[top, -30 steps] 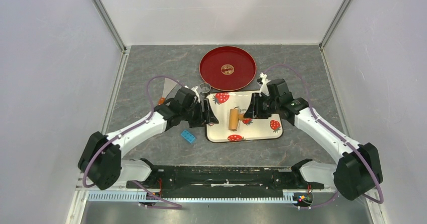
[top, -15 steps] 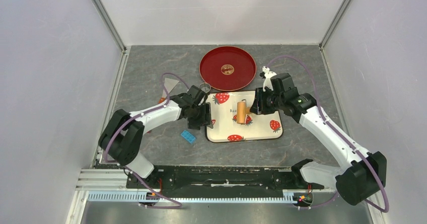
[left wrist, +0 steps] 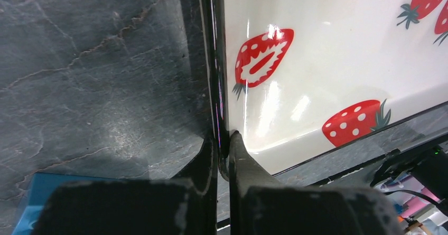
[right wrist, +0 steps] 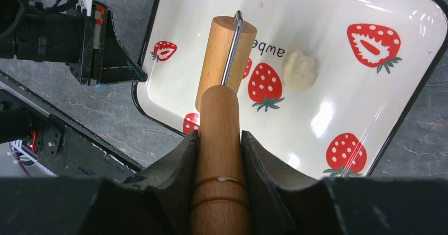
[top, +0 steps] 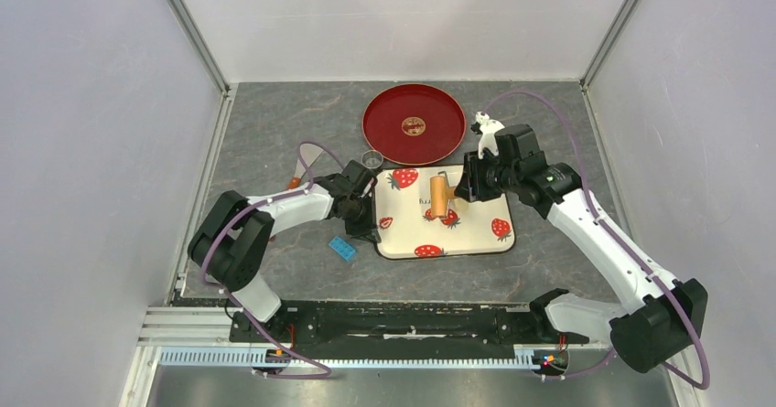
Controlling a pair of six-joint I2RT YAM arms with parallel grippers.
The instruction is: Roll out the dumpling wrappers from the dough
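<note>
**Grippers.** The left gripper (left wrist: 222,149) is closed narrow on the left rim of the tray (right wrist: 317,24), one finger outside on the table side and one inside. In the top view this grip sits at about 8 to 9 o'clock on the tray. The right gripper (right wrist: 219,134) is clamped on the wooden handle of the roller (right wrist: 224,55).

**Task item.** We find one dough piece (right wrist: 299,71), pale and lumpy. It lies on the tray floor and we judge it not yet rolled into a wrapper.

**Governing relation.** In the right wrist view the roller's barrel runs from about 6 toward 12 to 1 o'clock. The dough lies at 3 o'clock of the barrel, near it but apart. It therefore lies across the barrel's long axis, so we judge that a sideways roll toward 3 o'clock would reach it. The right arm is plainly the nearer; the left is at the far rim and, in our judgement, only steadies the tray.

**Not determinable.**
- In the top view we can only faintly make out the dough, just right of the barrel by the right gripper's fingertips.
- We cannot tell whether the barrel rests on the tray floor or hangs just above it.
- The left wrist view shows only one tray corner and no dough.
- The dough's thickness is not readable.
</note>
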